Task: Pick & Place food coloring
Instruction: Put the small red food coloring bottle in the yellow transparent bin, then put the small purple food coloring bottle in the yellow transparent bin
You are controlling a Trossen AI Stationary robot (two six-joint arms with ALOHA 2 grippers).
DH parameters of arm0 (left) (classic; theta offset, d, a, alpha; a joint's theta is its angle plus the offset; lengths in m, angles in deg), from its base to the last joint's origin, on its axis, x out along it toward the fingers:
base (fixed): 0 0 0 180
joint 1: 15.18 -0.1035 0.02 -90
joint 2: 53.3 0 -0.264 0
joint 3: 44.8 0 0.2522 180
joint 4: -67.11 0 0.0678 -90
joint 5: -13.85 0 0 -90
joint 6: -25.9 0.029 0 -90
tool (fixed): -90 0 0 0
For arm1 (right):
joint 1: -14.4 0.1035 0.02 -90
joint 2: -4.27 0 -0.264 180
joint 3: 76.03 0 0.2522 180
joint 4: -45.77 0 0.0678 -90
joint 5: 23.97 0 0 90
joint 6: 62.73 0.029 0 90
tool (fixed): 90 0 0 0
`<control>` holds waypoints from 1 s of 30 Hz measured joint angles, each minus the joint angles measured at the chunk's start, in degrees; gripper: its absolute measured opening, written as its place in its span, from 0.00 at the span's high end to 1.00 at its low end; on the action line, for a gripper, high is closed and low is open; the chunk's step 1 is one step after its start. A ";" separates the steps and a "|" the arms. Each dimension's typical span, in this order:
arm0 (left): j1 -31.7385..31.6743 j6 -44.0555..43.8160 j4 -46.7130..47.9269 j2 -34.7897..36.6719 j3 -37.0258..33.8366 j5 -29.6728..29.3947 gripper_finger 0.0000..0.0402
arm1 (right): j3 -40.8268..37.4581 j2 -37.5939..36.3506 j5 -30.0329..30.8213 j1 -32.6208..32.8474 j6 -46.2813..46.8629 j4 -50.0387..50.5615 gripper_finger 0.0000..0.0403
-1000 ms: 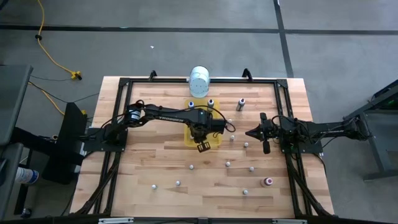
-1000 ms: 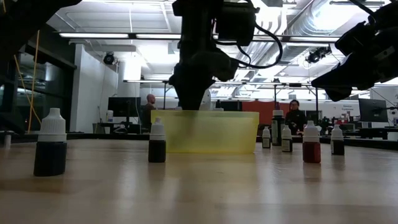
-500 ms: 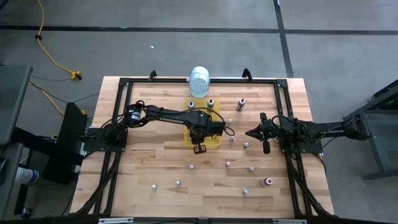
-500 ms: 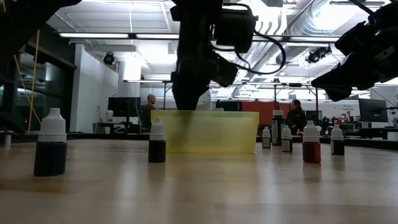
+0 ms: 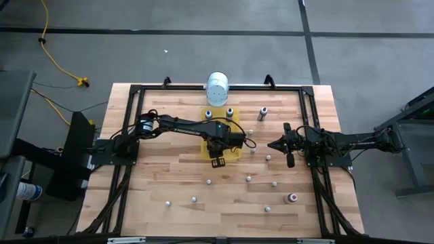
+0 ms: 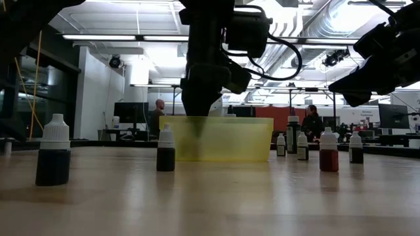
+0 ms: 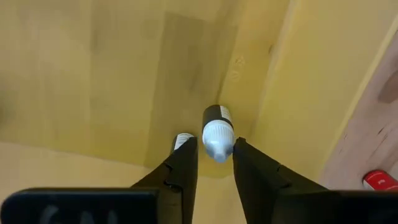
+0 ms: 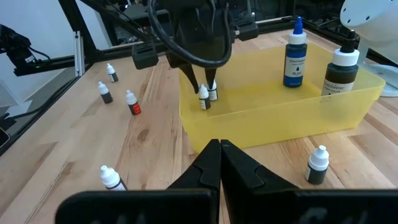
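Note:
The food coloring is many tiny white-capped bottles. One small bottle (image 7: 217,132) stands upright on the floor of the yellow tray (image 5: 234,155), near its near corner, with a second (image 7: 182,142) just beside it. My left gripper (image 7: 213,150) points straight down into the tray, its open fingers close on either side of the first bottle's cap. Two taller bottles (image 8: 295,53) (image 8: 341,68) stand at the tray's far end. My right gripper (image 5: 272,145) hangs shut above the table to the right of the tray, with nothing in it. My left gripper stands over the bottle from above, one finger (image 7: 184,163) on each side of the white cap (image 7: 217,138). Whether either finger touches the cap, I cannot tell. The bottle stands on the tray floor.
Several loose bottles are scattered over the wooden table in front and to the right of the tray, among them a red one (image 5: 293,198) and a taller one (image 5: 263,113). A large white cylinder (image 5: 218,88) stands at the far edge behind the tray.
My left gripper has sunk a little deeper into the yellow tray and rolled somewhat about its downward line. The right arm has kept still.

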 joint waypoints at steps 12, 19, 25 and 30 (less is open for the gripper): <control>-0.10 0.80 1.63 0.00 1.02 -0.07 0.73 | 0.00 0.00 0.00 0.00 0.00 0.00 1.00; -0.10 1.82 5.01 0.31 5.34 -2.04 0.73 | 0.00 0.00 0.00 0.00 0.00 0.00 1.00; -0.08 3.27 7.58 0.35 10.60 -2.21 0.73 | 0.00 0.00 0.00 0.00 0.00 0.00 1.00; 0.37 2.60 9.73 0.68 14.86 -2.22 0.73 | 0.00 0.00 0.00 0.00 0.00 -0.01 1.00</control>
